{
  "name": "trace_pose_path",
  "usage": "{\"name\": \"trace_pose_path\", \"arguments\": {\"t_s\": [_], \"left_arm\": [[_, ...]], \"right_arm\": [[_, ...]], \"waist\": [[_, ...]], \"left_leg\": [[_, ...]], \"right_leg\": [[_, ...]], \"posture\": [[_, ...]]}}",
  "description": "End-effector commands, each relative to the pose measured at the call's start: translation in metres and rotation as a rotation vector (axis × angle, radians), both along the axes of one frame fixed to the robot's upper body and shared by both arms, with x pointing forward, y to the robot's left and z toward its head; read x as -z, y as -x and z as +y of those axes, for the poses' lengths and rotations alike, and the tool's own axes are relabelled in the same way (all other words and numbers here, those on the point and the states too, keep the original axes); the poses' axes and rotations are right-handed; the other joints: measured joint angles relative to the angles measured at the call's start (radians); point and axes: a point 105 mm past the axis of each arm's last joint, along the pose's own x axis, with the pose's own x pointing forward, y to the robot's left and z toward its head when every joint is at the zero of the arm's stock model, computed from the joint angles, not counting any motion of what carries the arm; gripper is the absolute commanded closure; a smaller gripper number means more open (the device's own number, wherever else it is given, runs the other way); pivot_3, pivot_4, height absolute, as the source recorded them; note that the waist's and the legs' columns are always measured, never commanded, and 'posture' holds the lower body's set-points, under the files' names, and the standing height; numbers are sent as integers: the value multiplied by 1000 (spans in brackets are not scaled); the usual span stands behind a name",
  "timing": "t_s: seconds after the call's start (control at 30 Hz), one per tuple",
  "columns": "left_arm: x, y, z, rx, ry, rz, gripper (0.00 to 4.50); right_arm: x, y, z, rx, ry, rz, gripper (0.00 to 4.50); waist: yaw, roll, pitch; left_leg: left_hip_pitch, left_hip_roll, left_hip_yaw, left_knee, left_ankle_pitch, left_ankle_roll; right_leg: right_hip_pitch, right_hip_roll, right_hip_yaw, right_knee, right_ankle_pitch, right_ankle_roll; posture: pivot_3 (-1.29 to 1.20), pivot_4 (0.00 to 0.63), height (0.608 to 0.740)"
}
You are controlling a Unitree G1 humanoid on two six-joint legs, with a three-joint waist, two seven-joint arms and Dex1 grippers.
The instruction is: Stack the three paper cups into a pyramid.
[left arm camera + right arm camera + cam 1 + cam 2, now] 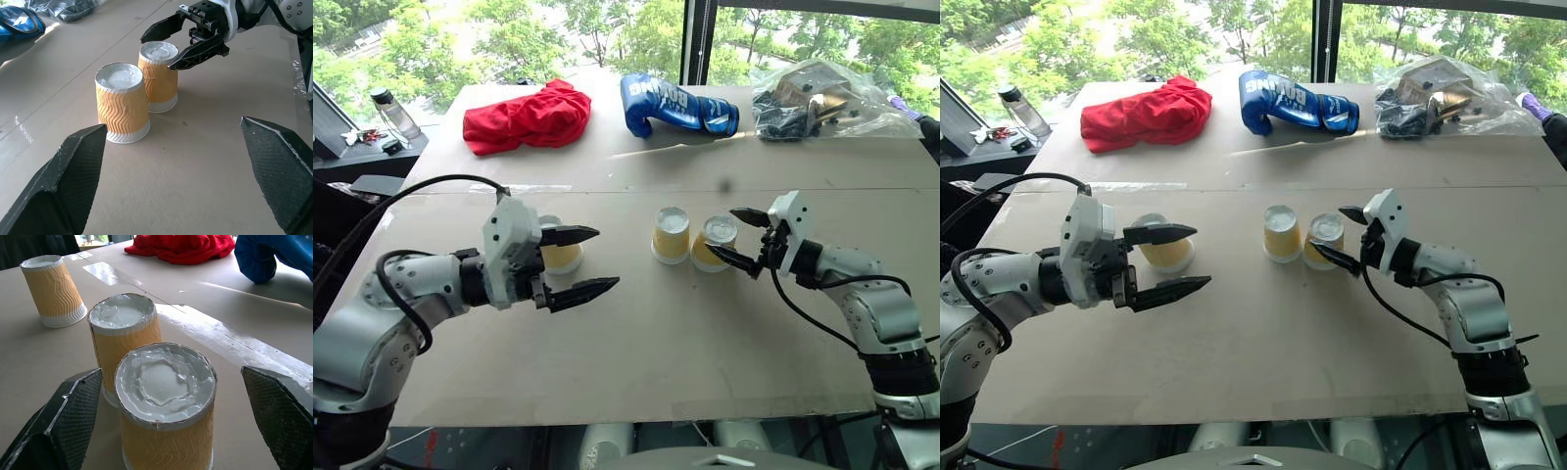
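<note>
3 paper cups [671,235] stand upside down, none stacked.

I see three paper cups [166,431] with yellow-tan wavy-ribbed sides and white bases on my tan cardboard table [705,343], black textured fingers [73,181] on white grippers, a red cloth [529,117] and a blue boxing glove [675,106] with white lettering.

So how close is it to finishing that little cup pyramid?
The base looks done: two paper cups stand upside down side by side on the table. The right gripper sits open around the nearer-right one, gripping nothing. Left to do: the third cup stands apart by the open left gripper and has yet to be picked up and placed on top.
</note>
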Motion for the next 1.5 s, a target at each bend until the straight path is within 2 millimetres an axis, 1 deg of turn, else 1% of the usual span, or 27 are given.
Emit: {"name": "trace_pose_path", "arguments": {"t_s": [0.03, 0.1, 0.13, 0.23, 0.3, 0.33, 0.4, 0.47, 0.5, 0.6, 0.7, 0.77, 0.83, 0.97, 1.1, 1.27, 1.33, 1.5], "left_arm": [[-17, 14, -7, 11, 87, -120, 0], [-18, 13, -1, -78, 145, -177, 0], [-15, 12, 2, -134, 148, -212, 0], [-7, 13, 2, -280, 225, -243, 0], [1, 9, 4, -405, 280, -231, 0], [9, 8, 5, -472, 272, -246, 0], [15, 7, 8, -592, 266, -303, 0], [26, 4, 15, -776, 258, -343, 0], [31, 3, 22, -851, 246, -353, 0], [42, -3, 34, -953, 211, -361, 0], [49, -10, 44, -987, 190, -359, 0], [55, -16, 49, -1016, 199, -339, 0], [60, -20, 49, -1012, 193, -329, 0], [66, -29, 55, -1043, 185, -323, 0], [69, -39, 54, -1012, 188, -313, 0], [71, -48, 60, -998, 183, -312, 0], [71, -52, 57, -985, 184, -318, 0], [69, -56, 60, -984, 195, -330, 0]], "right_arm": [[-18, 12, -11, -19, -5, -68, 36], [-19, 18, -18, -26, -1, -74, 36], [-19, 22, -23, -27, 2, -73, 36], [-19, 31, -38, -24, 10, -66, 36], [-18, 40, -49, -48, -9, -28, 36], [-17, 46, -56, -62, -10, -8, 36], [-17, 57, -64, -108, -12, -8, 36], [-18, 77, -67, -185, -54, 25, 36], [-19, 84, -67, -210, -59, 22, 36], [-24, 92, -64, -257, -101, -52, 36], [-24, 97, -60, -272, -125, -47, 36], [-22, 99, -58, -276, -127, -43, 36], [-21, 102, -56, -289, -122, -59, 36], [-26, 103, -59, -275, -149, -109, 36], [-30, 106, -60, -288, -178, -140, 36], [-32, 109, -60, -297, -188, -163, 36], [-33, 109, -59, -299, -192, -174, 36], [-34, 110, -57, -298, -196, -179, 36]], "waist": [[0, 0, 0], [0, 0, 0], [0, 0, 0], [1, -1, 0], [2, 1, -2], [4, 1, -2], [5, 0, -2], [7, 0, -2], [8, 0, -2], [4, 0, -2], [2, 0, -2], [3, 0, -2], [4, 0, -2], [5, 0, -2], [5, 0, -2], [5, 0, -2], [5, 0, -2], [5, 0, -2]], "left_leg": [[0, 0, 0, 0, 0, 0], [0, 0, 0, 0, 0, 0], [0, 1, 1, 0, 0, 0], [1, 1, 0, 0, 0, 0], [0, 2, 0, 0, 0, 0], [1, 2, 1, 0, 0, 0], [2, 1, -1, 1, 0, 0], [3, 1, 0, 1, 0, 0], [4, 1, 0, 1, 0, 1], [7, 2, -1, 1, 0, 1], [17, 3, 0, -1, -1, 1], [18, 3, 0, -2, -1, 1], [17, 3, 1, -1, -1, 1], [16, 3, 1, -1, -1, 0], [16, 3, 1, -2, -1, 0], [16, 3, 0, -2, -1, 0], [16, 3, 1, -2, -1, 0], [16, 3, 0, -2, -1, 0]], "right_leg": [[0, 0, 0, 0, 0, 0], [0, 0, 0, 0, 0, 0], [0, -1, 0, 0, 0, 0], [1, 0, 1, 0, 0, 0], [1, 1, 0, 0, 1, -1], [2, 0, 1, -1, 1, -1], [5, 0, 1, -3, 1, -1], [6, -1, 0, -4, 1, -1], [8, 0, 0, -4, 1, -1], [11, 2, 1, -5, 1, -2], [19, 4, 1, -5, 1, -4], [19, 4, 0, -5, 2, -4], [19, 3, 1, -6, 2, -4], [19, 3, 1, -8, 2, -4], [19, 3, 0, -8, 2, -4], [19, 3, 0, -8, 2, -4], [19, 3, 0, -8, 2, -4], [19, 2, 0, -8, 2, -4]], "posture": [[0, 150, 740], [0, 150, 740], [0, 150, 740], [0, 150, 740], [0, 150, 740], [0, 150, 740], [0, 150, 740], [0, 150, 740], [0, 150, 740], [0, 150, 740], [0, 150, 740], [0, 150, 740], [0, 150, 740], [0, 150, 740], [0, 150, 740], [0, 150, 740], [0, 150, 740], [0, 150, 740]]}}
